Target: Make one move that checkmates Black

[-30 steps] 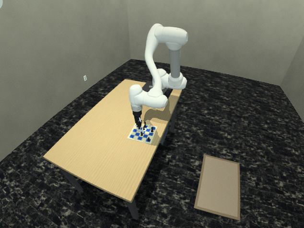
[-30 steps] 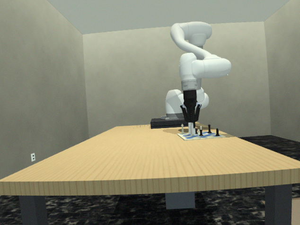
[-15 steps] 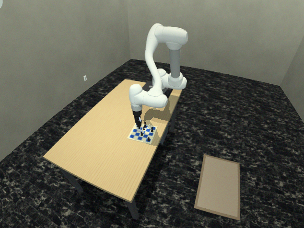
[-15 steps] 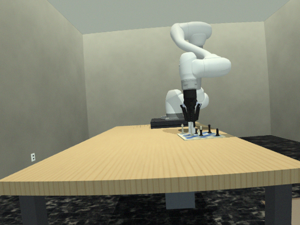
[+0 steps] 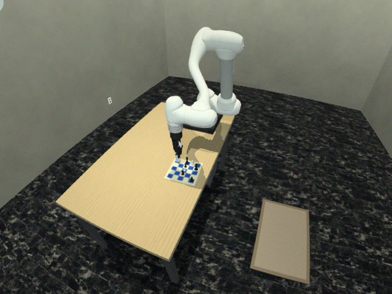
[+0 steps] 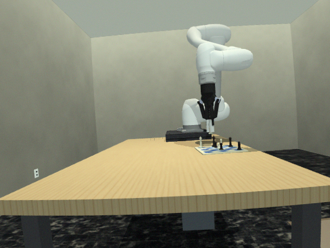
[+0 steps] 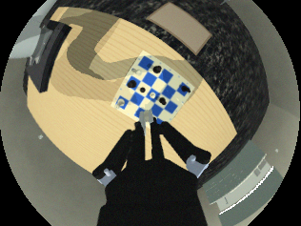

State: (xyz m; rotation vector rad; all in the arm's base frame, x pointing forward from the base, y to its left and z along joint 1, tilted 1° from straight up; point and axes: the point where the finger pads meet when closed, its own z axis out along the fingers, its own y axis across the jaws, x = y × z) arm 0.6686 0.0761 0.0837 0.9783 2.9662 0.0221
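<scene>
A small blue and white chessboard (image 5: 183, 172) lies on the wooden table near its right edge; it also shows in the exterior view (image 6: 221, 149) and in the wrist view (image 7: 153, 92). Several black pieces and a few white ones stand on it, too small to name. My gripper (image 6: 210, 129) is shut on a white piece (image 6: 210, 127) and holds it clear above the board's far side. In the top view the gripper (image 5: 177, 157) hangs over the board's far left corner. In the wrist view the white piece (image 7: 146, 128) shows between the fingertips.
The arm's black base plate (image 5: 202, 126) sits on the table's far end behind the board. A white piece (image 6: 200, 141) stands at the board's left corner. A tan mat (image 5: 281, 240) lies on the dark floor to the right of the table.
</scene>
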